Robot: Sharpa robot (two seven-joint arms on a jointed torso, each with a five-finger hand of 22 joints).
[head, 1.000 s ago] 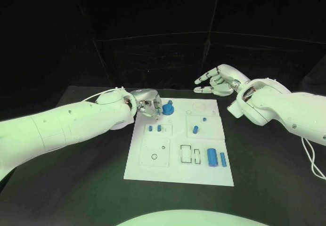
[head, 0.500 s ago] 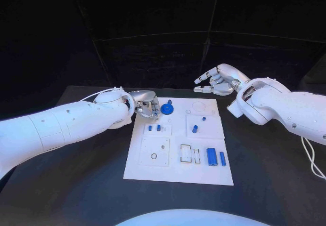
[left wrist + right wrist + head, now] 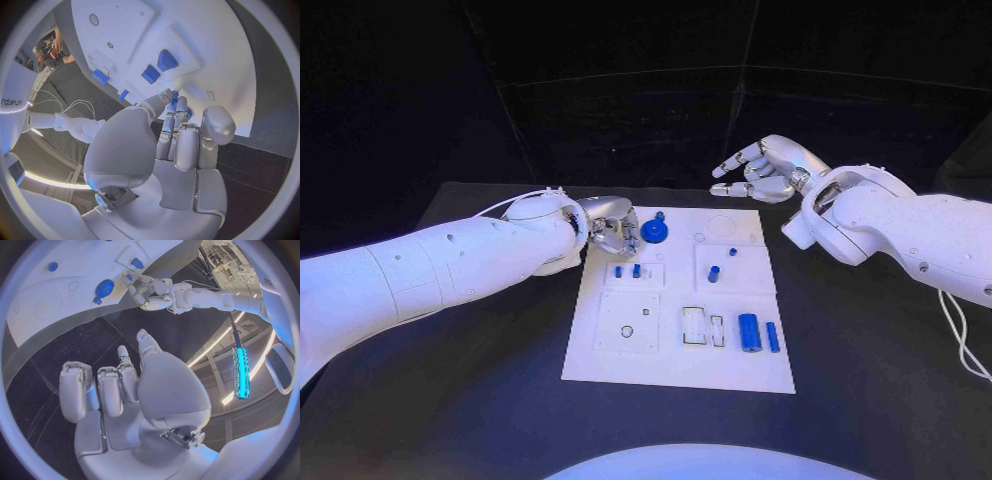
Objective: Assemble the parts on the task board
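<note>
While the left hand [image 3: 607, 225] sits at the upper left corner of the task board [image 3: 678, 370], its fingers curl in beside the round blue part [image 3: 656, 233] there, and whether they grip anything I cannot tell. Up in the upper right of the head frame, the right hand [image 3: 764, 168] hangs beyond the board's far edge, fingers loosely spread and holding nothing. Smaller blue parts [image 3: 750, 333] lie across the board's middle and lower right.
</note>
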